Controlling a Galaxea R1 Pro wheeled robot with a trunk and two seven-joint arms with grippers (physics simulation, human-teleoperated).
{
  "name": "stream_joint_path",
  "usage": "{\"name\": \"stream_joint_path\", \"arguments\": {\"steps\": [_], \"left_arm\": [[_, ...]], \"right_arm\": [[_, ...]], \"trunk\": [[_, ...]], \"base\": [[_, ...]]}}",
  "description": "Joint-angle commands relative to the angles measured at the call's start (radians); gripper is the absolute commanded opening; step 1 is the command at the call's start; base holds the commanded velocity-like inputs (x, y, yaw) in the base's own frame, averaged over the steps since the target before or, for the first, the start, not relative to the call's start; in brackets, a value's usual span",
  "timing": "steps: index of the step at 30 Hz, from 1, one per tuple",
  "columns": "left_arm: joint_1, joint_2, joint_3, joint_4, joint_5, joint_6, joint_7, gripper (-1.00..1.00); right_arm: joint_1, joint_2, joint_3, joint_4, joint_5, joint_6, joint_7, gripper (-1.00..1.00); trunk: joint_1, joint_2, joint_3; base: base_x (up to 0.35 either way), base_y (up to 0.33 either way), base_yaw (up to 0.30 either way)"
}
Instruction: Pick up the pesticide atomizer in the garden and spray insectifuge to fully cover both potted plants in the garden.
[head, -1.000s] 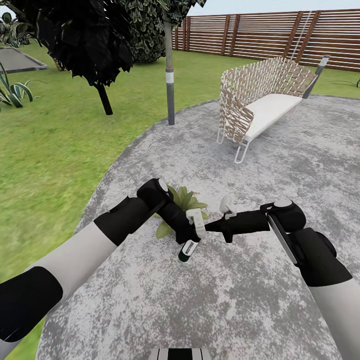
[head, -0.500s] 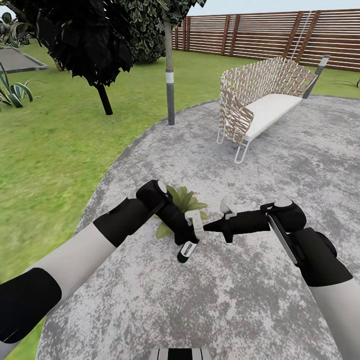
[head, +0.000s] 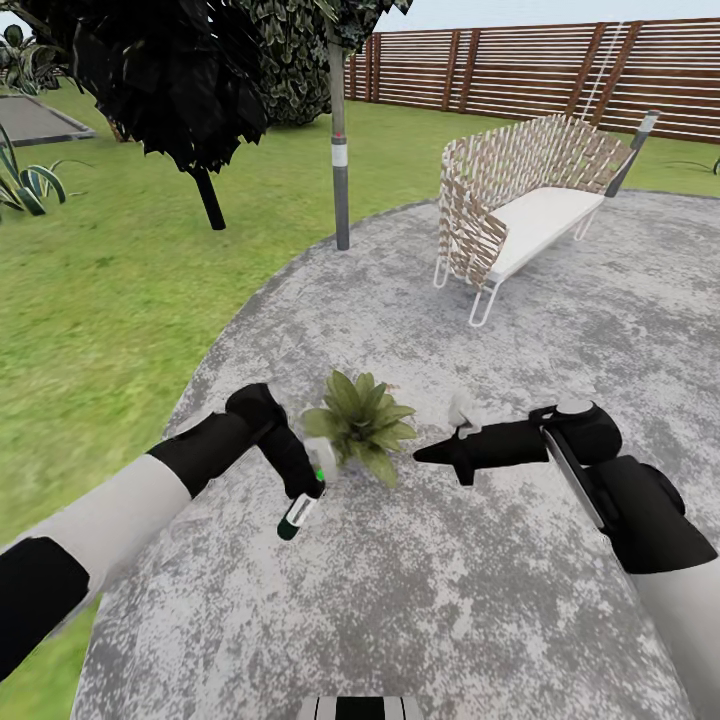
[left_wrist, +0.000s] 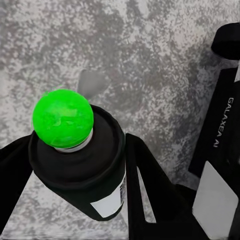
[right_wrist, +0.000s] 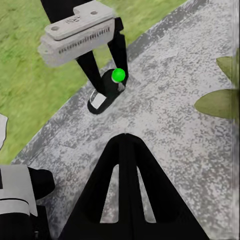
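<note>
My left gripper (head: 306, 492) is shut on the pesticide atomizer (head: 297, 517), a dark bottle with a white label, held tilted just above the paved patio. In the left wrist view the atomizer (left_wrist: 80, 165) sits between the black fingers (left_wrist: 145, 200), and its top (left_wrist: 62, 118) is bright green. One potted plant (head: 360, 425), a low green rosette, stands on the paving just right of the bottle. My right gripper (head: 432, 456) is shut and empty on the plant's other side. The right wrist view looks at the atomizer (right_wrist: 105, 92) and some leaves (right_wrist: 220, 102).
The grey mottled patio (head: 450, 600) borders grass (head: 100, 300) on the left. A woven bench (head: 520, 205) stands at the back right, a grey pole (head: 340, 170) and a dark tree (head: 180, 90) behind. A brown slatted fence (head: 530, 65) closes the yard.
My left arm has swung left and back toward me with the atomizer, uncovering the plant it was over. The right arm has barely moved.
</note>
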Motion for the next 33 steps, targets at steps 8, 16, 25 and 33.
{"name": "stream_joint_path", "arguments": {"steps": [8,16,25,33], "left_arm": [[0.009,0.051,0.136,-0.002,-0.005,0.015,-0.001,-1.00],[0.024,0.076,0.382,0.005,-0.005,0.083,0.010,-1.00],[0.042,0.086,0.394,0.156,-0.012,0.201,0.041,-1.00],[-0.088,0.086,0.377,0.489,-0.017,0.203,0.041,-1.00]], "right_arm": [[0.010,-0.048,-0.009,0.028,0.004,0.007,-0.007,-1.00],[0.017,-0.095,-0.144,0.396,0.008,0.004,-0.237,1.00],[0.016,-0.070,-0.187,0.466,0.000,-0.003,-0.971,1.00],[0.016,-0.064,-0.191,0.468,-0.032,-0.002,-0.988,1.00]], "trunk": [[0.000,0.000,-0.001],[0.000,0.000,-0.001],[0.000,0.000,-0.001],[0.000,0.000,-0.001]], "base": [[0.000,0.000,0.000],[0.000,0.000,0.000],[0.000,0.000,0.000],[0.000,0.000,0.000]]}}
